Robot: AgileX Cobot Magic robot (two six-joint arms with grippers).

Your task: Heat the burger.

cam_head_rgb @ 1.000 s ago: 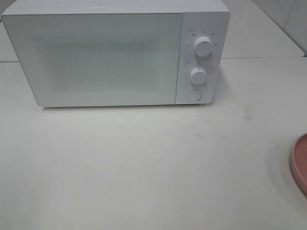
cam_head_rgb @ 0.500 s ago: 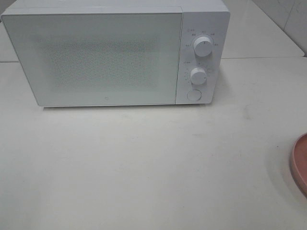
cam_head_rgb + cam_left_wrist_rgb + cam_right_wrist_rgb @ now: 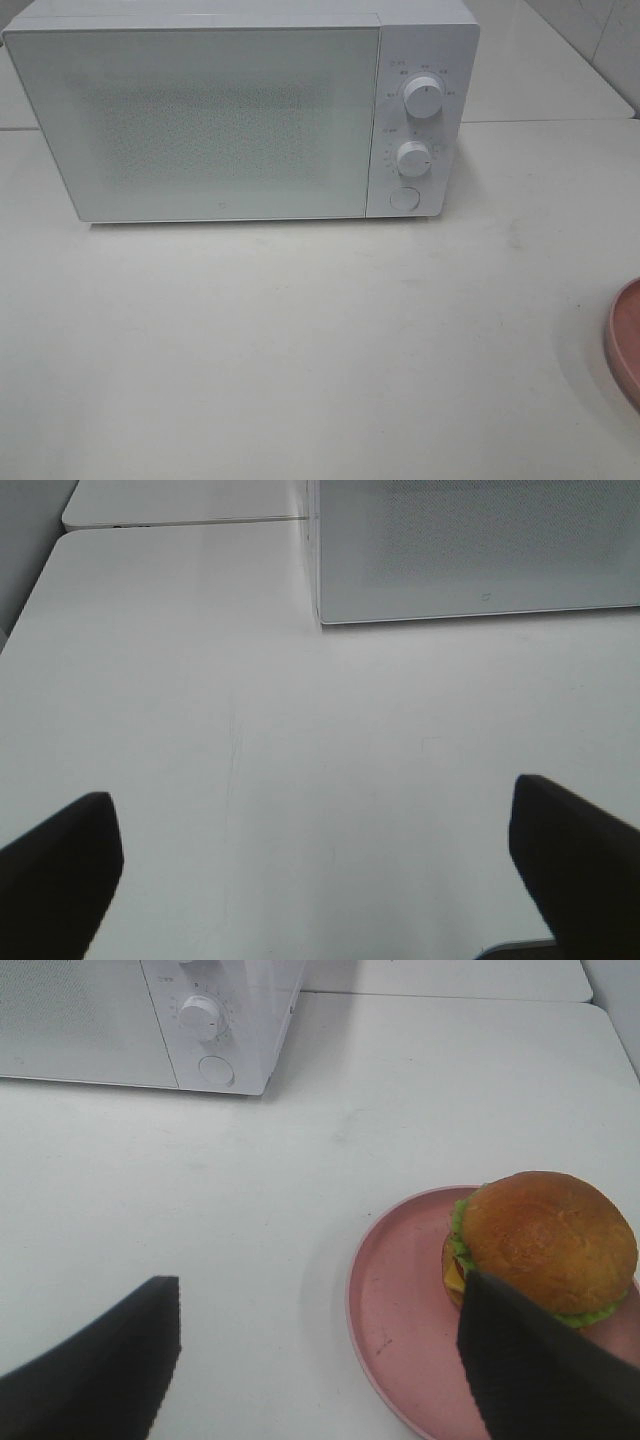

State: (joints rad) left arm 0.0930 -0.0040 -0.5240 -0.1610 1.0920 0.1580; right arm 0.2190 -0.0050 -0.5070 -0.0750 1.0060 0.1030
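Your target, the tall round burger (image 3: 545, 1245) with its glossy golden-brown bun, frilly green lettuce and a corner of yellow cheese, sits at the right of the right wrist view, resting on a shallow pink plate (image 3: 400, 1300). In the high view only that plate's rim (image 3: 622, 340) shows, at the right edge of the frame; the burger itself is out of sight there.

The boxy white microwave oven (image 3: 240, 110) fills the upper left and centre of the high view, door shut, with two round white dials (image 3: 423, 98) stacked above a round button (image 3: 404, 197) on its right panel. From the look of it nothing has started yet — the door must come open before the burger can go in.

Your right gripper (image 3: 320, 1360) hangs with its dark fingers spread wide and nothing between them, one finger just in front of the burger's near edge. Your left gripper (image 3: 320, 870) is likewise spread and empty above the bare white table (image 3: 250, 730).

Judge the burger as light but soft and loosely stacked — a squeeze on the bun would likely crush it or slide the layers apart. The stiff plate rim looks the safer hold; keep it level, since the glossy bun may shift.
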